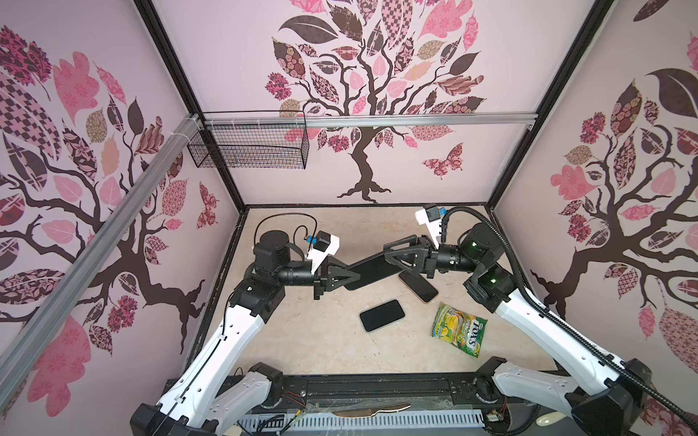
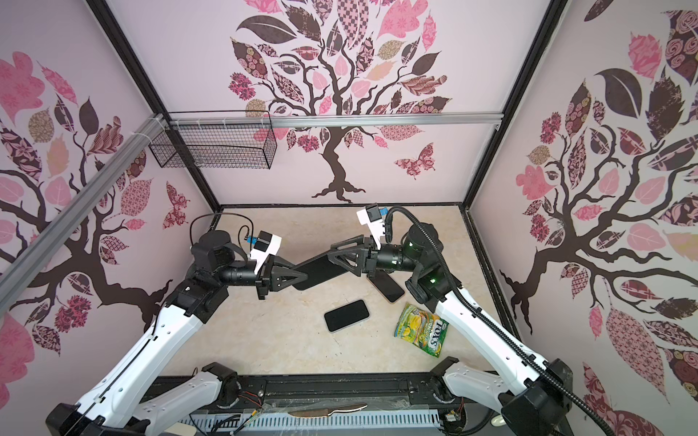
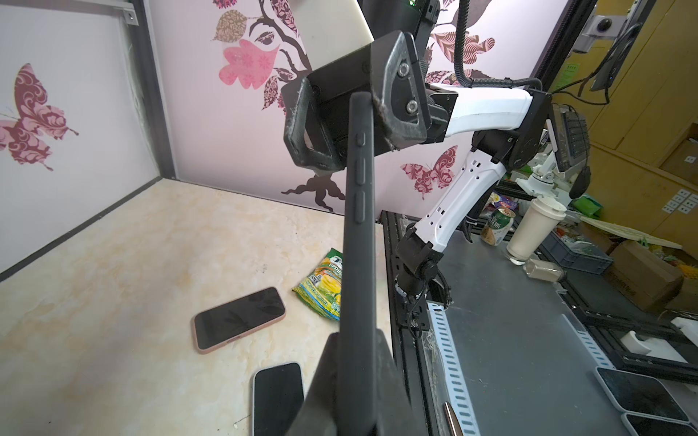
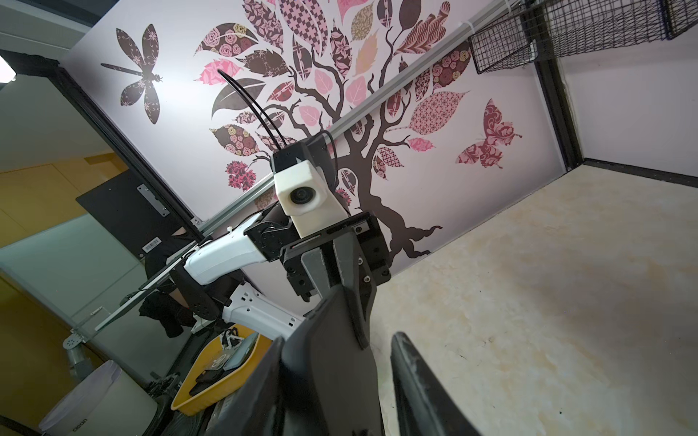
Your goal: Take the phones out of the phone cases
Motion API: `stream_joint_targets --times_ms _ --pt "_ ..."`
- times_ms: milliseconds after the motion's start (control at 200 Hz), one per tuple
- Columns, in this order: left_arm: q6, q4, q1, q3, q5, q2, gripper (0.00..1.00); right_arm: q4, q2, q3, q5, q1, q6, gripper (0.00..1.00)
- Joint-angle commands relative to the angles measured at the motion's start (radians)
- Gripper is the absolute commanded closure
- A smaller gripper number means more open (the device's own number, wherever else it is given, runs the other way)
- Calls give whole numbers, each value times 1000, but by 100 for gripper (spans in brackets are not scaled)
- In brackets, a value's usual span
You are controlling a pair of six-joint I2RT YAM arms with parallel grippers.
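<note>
Left gripper [image 1: 354,275] clamps the black phone case [image 1: 372,270] — right gripper [image 1: 388,256] straddles it, part-open

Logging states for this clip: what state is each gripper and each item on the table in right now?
left gripper: shut on one end of the black phone case.
right gripper: open, jaws straddling the other end.
black phone case: lifted off the table, on edge; contents unclear.
pink-cased phone: lying flat, screen up, dark.
white-edged phone: lying flat, screen up, dark.
candy bag: lying flat.
</note>
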Motion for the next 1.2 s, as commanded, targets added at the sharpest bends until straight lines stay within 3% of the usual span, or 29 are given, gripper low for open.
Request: stream_joint_targets --times_ms 0,780,1195 --pt "43 5 0 46 -1 -21 100 36 16 49 -8 13 36 54" --pt "59 -4 -16 15 -54 -50 100 19 62 29 28 50 73 74" --pt "62 60 -77 3 -139 -68 100 81 68 -33 62 53 193 84"
